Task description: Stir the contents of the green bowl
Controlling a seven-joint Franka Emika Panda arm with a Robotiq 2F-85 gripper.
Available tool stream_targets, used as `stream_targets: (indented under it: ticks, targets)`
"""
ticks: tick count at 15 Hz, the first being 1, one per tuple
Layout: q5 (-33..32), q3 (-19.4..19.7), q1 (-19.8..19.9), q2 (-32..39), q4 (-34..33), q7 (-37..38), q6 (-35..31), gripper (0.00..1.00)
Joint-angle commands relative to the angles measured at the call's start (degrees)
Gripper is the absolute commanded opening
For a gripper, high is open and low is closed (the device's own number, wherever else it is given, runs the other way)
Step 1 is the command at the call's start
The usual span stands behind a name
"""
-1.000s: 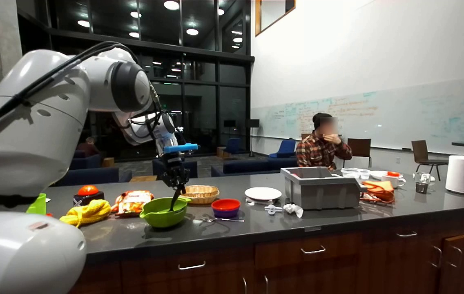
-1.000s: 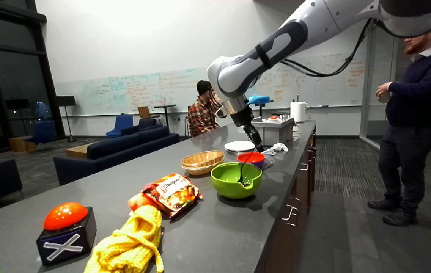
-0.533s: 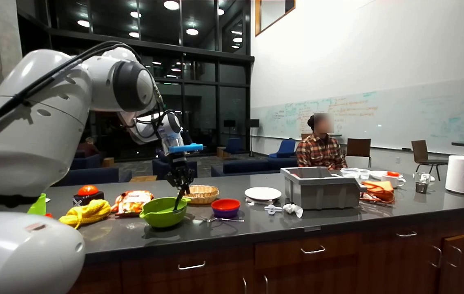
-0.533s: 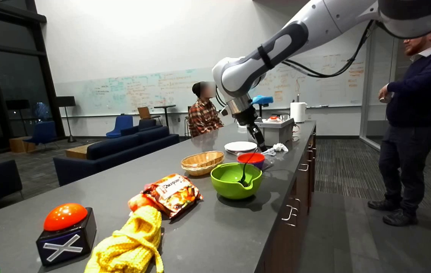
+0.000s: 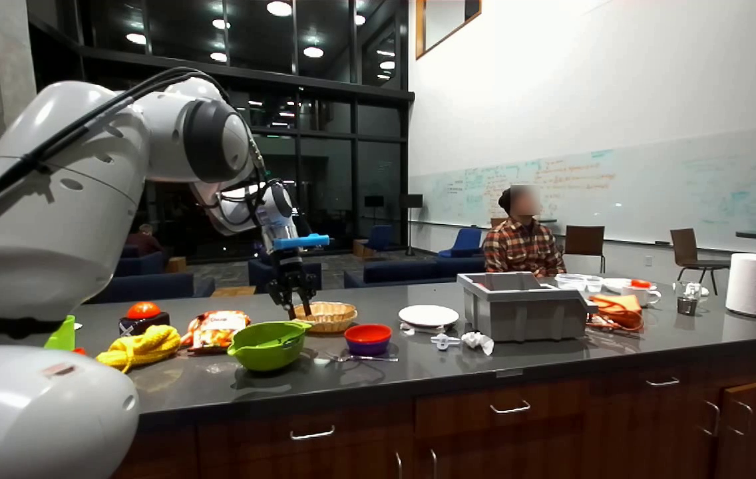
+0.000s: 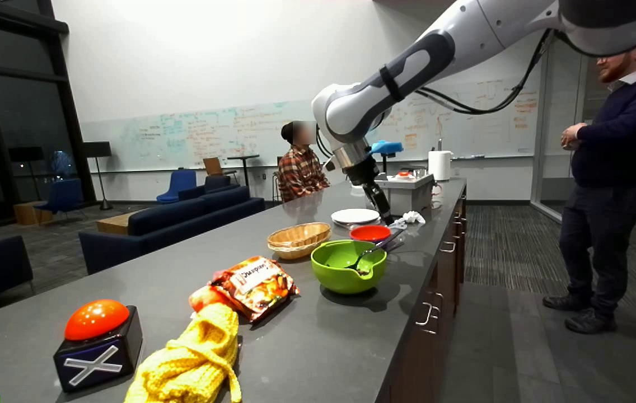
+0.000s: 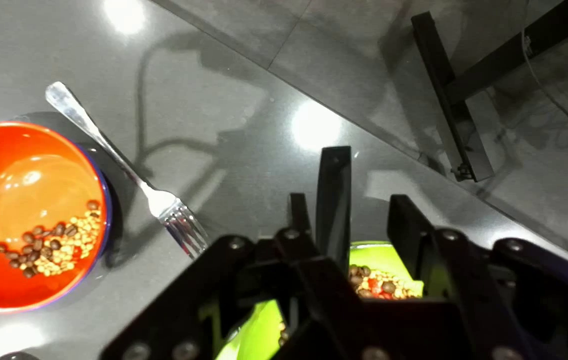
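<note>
The lime-green bowl point(image 5: 266, 356) stands on the counter near its front edge and shows in both exterior views point(image 6: 346, 280). In the wrist view its green wall point(image 7: 251, 335) is partly hidden by the gripper. It holds brown beans, yellow grains and red bits point(image 7: 376, 287). A black spoon point(image 6: 377, 247) lies tilted in the bowl, its handle leaning out over the rim towards the red bowl. My gripper point(image 5: 301, 311) is open above the bowl's far side, also in an exterior view point(image 6: 388, 217). In the wrist view the spoon handle point(image 7: 333, 210) shows between the spread fingers point(image 7: 348, 202), nearer the left finger.
A red-and-purple bowl point(image 7: 39, 200) with beans and a fork point(image 7: 119, 157) lie beside the green bowl. A wicker basket point(image 5: 328, 319) stands behind it. A snack bag point(image 6: 259, 288), yellow knit item point(image 6: 189, 358), white plate point(image 5: 428, 315) and grey bin point(image 5: 524, 313) stand around.
The gripper shifted slightly right, then opened and let go of the spoon. The spoon tipped from near upright to lean over the bowl's rim. The bowl has stayed in place.
</note>
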State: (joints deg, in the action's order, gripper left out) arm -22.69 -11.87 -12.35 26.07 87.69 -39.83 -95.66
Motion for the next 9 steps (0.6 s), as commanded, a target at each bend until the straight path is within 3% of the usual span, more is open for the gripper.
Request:
stream_targets:
  ticks: [1,4,9]
  targets:
    - [1.18,-0.16,0.07,-1.68,1.43,0.06,-0.31,0.77]
    - [2.85,-0.68,0.47,-2.19,2.13,-0.26,-1.06,0.98]
    - [10.56,-2.04,1.94,-3.98,4.55,-2.56,-3.14,1.0]
